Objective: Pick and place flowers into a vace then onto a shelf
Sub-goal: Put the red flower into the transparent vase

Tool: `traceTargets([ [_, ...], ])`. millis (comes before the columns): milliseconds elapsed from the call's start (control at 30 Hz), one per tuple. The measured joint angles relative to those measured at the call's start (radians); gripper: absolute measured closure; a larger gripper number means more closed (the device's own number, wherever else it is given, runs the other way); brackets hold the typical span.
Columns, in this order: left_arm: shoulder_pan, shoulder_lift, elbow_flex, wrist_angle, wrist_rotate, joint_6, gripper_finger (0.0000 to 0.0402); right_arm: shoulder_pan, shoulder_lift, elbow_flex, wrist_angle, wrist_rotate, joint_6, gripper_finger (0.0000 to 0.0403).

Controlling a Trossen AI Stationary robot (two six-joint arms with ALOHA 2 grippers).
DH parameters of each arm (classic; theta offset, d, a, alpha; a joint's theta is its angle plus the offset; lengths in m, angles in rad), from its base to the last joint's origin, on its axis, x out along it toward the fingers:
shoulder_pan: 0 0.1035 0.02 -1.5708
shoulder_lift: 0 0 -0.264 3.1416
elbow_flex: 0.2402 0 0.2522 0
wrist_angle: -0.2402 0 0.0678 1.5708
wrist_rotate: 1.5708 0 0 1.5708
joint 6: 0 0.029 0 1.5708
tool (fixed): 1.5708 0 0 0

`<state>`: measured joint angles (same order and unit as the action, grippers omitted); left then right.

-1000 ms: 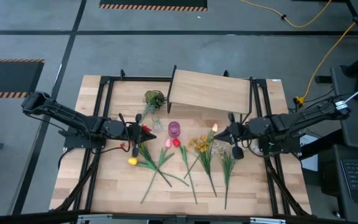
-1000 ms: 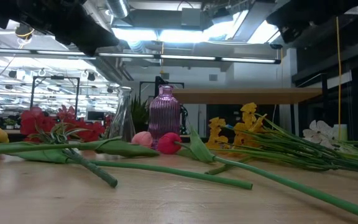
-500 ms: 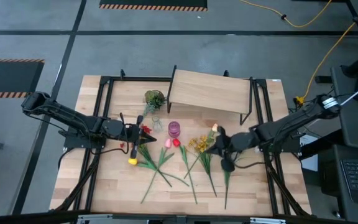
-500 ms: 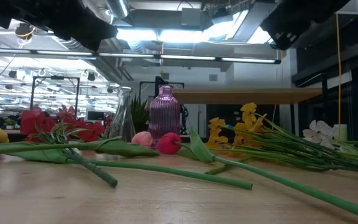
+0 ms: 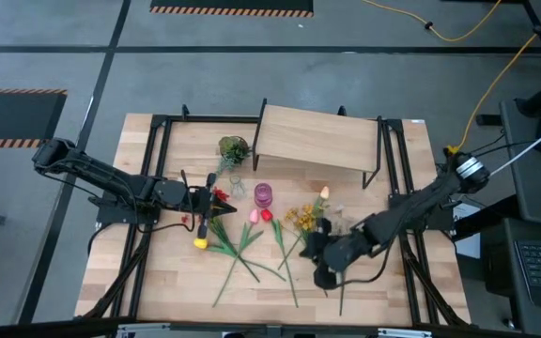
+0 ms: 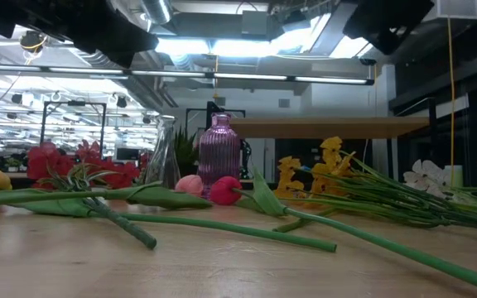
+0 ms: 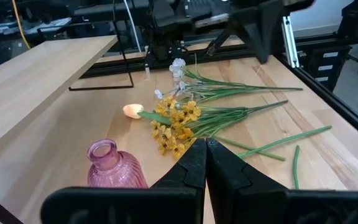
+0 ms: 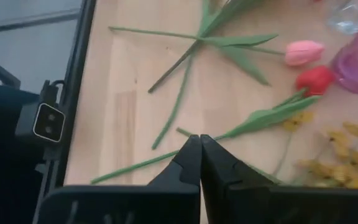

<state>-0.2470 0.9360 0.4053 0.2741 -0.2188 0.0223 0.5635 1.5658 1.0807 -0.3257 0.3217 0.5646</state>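
Note:
Several artificial flowers lie flat on the wooden tabletop: red blossoms (image 5: pixel 220 196), a yellow one (image 5: pixel 200 243), pink (image 8: pixel 303 53) and red (image 8: pixel 316 79) tulips, yellow sprays (image 7: pixel 176 124) and white blossoms (image 7: pixel 178 65), their green stems (image 5: pixel 252 263) fanning toward the near edge. The purple ribbed vase (image 5: pixel 264 195) stands upright in the middle. The shelf (image 5: pixel 317 141) stands at the far side on black legs. My left gripper (image 5: pixel 216 201) is shut beside the red blossoms, with nothing between its fingers (image 7: pixel 205 149). My right gripper (image 5: pixel 312 249) hovers shut over the stems near the yellow sprays (image 8: pixel 199 146).
A short green leafy bunch (image 5: pixel 233 148) and a small clear glass vase (image 5: pixel 236 185) sit left of the shelf. Black frame rails (image 5: pixel 153 169) run along both table sides. A small camera (image 8: pixel 45 121) is mounted at the table's near edge. Bare wood lies at the near left corner (image 5: pixel 148 282).
My right gripper has swung from beside the shelf's right leg toward the table's near edge and leftward, ending over the stems by the yellow sprays, still shut. The flowers and vase have not moved.

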Motion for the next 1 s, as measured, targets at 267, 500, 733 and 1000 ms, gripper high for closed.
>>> traceTargets([
  [267,0.0,0.0,0.0,-0.008,-0.023,0.001,0.0398,0.033,0.146,0.119,-0.02,0.0,0.107,0.0402],
  [500,0.0,0.0,0.0,-0.008,-0.027,0.072,0.0398,0.063,0.251,0.219,-0.187,0.001,0.344,0.0402],
  [733,0.0,0.0,0.0,-0.009,-0.027,0.078,0.0398,0.06,0.318,0.255,-0.227,0.037,0.431,0.0401],
  [1000,0.0,0.0,-0.002,-0.017,-0.027,0.08,0.0398,0.052,0.351,0.256,-0.218,0.037,0.427,0.0376],
])
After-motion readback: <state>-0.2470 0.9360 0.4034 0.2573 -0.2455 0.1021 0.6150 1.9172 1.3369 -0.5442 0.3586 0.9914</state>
